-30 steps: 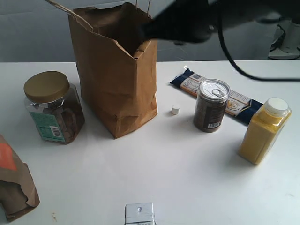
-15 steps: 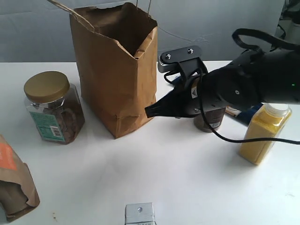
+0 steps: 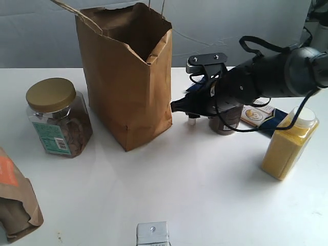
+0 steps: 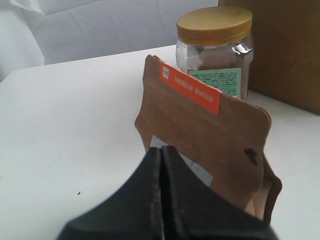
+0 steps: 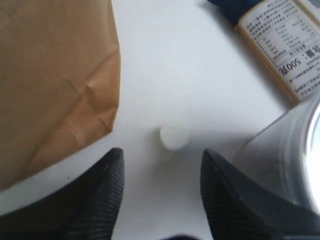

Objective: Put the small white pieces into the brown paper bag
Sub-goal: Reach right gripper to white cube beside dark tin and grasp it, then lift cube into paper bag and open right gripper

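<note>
The tall brown paper bag [image 3: 125, 77] stands open at the back left; one of its lower corners fills part of the right wrist view [image 5: 50, 75]. One small white piece [image 5: 175, 136] lies on the table between the bag and the can, just showing under the arm [image 3: 192, 122]. My right gripper [image 5: 161, 157] is open and low over the table, its fingertips [image 5: 112, 167] just short of the piece and not touching it; from outside it points at the bag's base [image 3: 177, 107]. No other white pieces show. My left gripper [image 4: 162, 150] is shut and empty.
A metal can [image 3: 225, 120] stands right beside the right gripper, with a blue packet [image 3: 261, 115] behind it and a yellow bottle [image 3: 287, 146] to the right. A gold-lidded jar [image 3: 57, 118] and a smaller orange-labelled brown bag [image 3: 15, 200] are on the left.
The right arm has come down from over the bag's mouth to table level beside the bag, with its open fingers now near the white piece.
</note>
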Robot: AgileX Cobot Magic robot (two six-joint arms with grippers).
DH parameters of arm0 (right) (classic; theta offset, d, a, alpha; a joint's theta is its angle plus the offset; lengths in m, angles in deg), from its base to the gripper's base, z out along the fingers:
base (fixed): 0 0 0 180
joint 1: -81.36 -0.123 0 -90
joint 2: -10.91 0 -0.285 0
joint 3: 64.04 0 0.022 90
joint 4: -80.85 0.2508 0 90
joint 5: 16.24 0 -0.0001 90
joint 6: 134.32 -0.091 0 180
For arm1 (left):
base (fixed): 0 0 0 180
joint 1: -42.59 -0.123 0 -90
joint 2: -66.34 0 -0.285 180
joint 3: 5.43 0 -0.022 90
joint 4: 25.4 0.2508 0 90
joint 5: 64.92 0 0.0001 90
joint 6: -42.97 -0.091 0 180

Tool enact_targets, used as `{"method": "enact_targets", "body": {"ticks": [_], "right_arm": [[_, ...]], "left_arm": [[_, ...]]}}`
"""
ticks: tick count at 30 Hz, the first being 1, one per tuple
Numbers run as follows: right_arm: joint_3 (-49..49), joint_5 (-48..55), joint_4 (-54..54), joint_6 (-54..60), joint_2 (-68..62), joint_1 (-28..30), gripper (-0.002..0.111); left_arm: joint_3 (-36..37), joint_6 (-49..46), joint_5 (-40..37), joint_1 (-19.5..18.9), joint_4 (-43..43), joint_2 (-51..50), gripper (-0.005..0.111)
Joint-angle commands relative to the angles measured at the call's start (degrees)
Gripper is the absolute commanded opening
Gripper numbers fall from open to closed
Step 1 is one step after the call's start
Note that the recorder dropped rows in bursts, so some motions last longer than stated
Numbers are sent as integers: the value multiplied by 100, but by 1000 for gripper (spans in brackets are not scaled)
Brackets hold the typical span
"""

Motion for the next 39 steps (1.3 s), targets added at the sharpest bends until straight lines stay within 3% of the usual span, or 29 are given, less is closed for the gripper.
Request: {"method": "enact_targets", "body": {"ticks": [1,9,25,27,32,35,39], "right_arm": [[431,-170,118,-9,-263,50,49],[902,46,160,-98,-860,50,49],[902,-191,160,-131,-1304,50,45],[902,-211,160,-131,-1304,50,41],[902,246,160,-118,-1290,50,7],[728,442,160,-118,-1141,2,3],[-762,-594,342,-165,-199,-246,3]], "left_arm": [[17,12,37,21,-51,20,0],[17,12,37,21,-51,20,0],[17,12,37,21,-51,20,0],[17,12,37,21,-51,20,0],[17,12,37,21,-51,20,0],[17,12,37,21,-51,20,0],[17,12,37,21,-51,20,0]]}}
